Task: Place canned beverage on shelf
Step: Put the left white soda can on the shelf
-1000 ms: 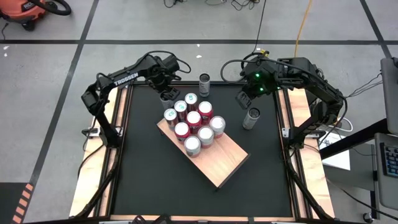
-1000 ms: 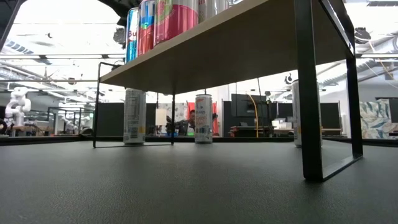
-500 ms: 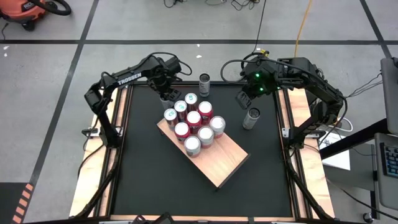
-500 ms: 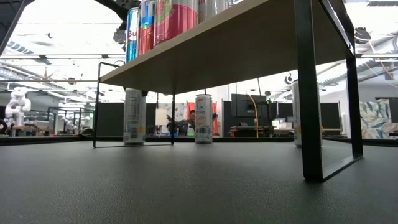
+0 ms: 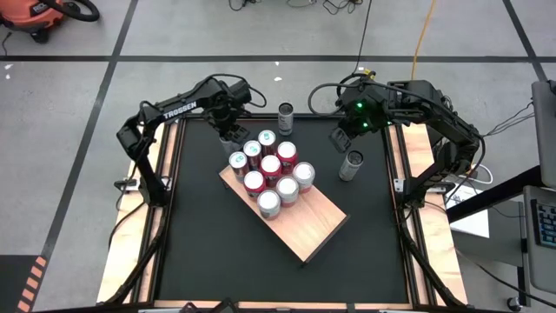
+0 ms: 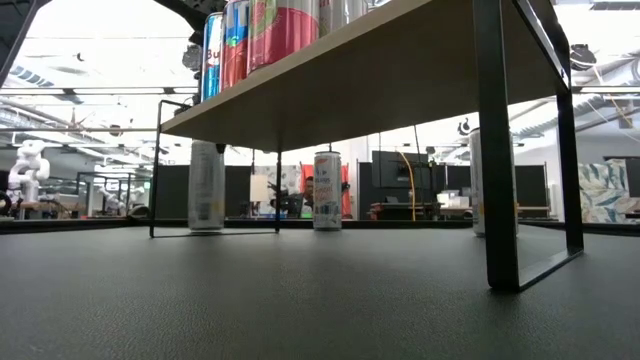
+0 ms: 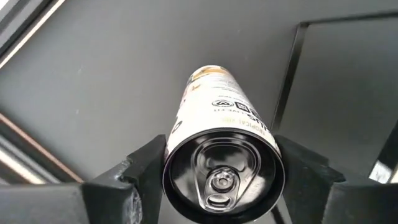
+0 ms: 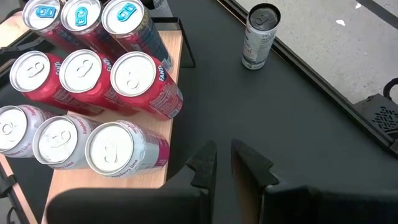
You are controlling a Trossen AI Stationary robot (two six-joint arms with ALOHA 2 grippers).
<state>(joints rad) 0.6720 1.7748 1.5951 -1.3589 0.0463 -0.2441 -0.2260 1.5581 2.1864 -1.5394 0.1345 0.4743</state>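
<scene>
The left gripper [image 7: 221, 180] has closed on a white can [image 7: 219, 143] by the shelf's [image 5: 308, 228] far corner.

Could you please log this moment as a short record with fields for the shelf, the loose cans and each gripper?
shelf: wooden shelf on black legs, nine cans in three rows at its far end
left gripper: left gripper with fingers either side of a white can standing beside the shelf's far corner
right gripper: right gripper empty, shut, over the table
loose cans: one can at the table's far edge, another can near the right arm
</scene>
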